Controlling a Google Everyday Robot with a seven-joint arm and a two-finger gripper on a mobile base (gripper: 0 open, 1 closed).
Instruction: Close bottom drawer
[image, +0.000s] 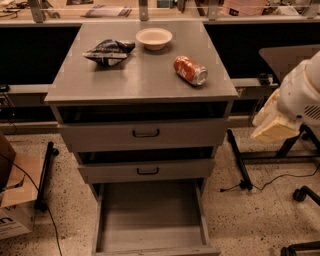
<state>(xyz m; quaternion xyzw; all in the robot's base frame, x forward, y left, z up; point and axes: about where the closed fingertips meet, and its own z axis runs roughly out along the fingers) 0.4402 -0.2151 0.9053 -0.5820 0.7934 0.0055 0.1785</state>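
Observation:
The bottom drawer (150, 215) of the grey cabinet (142, 80) is pulled far out towards me, and its plain grey inside is empty. Its front lies along the lower edge of the view, with the handle out of sight. The middle drawer (147, 171) and the top drawer (145, 133) stand slightly out, each with a small black bar handle. My gripper (272, 126) hangs at the end of the white arm at the right. It is beside the cabinet at top-drawer height, well apart from the bottom drawer.
On the cabinet top lie a crumpled chip bag (109, 51), a white bowl (154, 38) and a red soda can (190, 70) on its side. Black stand legs (239, 160) and cables lie on the floor to the right. A cardboard box (12, 200) is at the left.

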